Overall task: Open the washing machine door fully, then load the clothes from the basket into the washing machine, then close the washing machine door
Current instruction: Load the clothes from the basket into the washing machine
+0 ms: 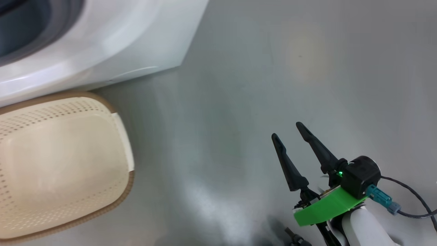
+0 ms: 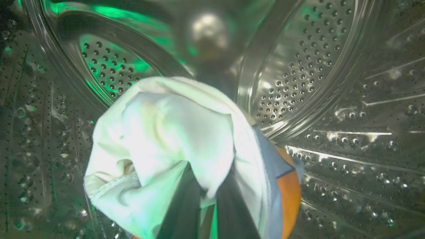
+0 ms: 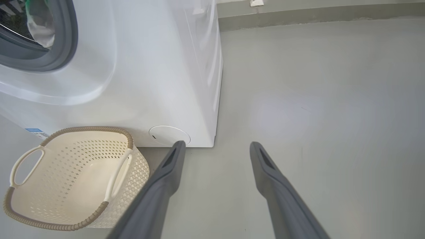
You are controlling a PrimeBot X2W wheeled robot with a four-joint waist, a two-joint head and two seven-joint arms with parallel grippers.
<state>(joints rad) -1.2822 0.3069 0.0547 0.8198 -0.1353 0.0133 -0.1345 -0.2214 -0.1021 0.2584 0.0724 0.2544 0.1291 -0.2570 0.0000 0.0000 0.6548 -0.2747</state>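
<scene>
Loading: left gripper (image 2: 207,199) pinched on clothes (image 2: 159,132), bundle ahead of its fingertips, inside drum (image 2: 315,66) of washing machine (image 3: 149,66) (back wall just beyond); right gripper (image 1: 287,131) spread wide, empty, near basket (image 1: 34,109)

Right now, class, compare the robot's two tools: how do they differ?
The left tool grips the clothes; the right tool holds nothing. The left tool is inside the drum; the right tool hangs over the floor. Both have long dark fingers.
</scene>
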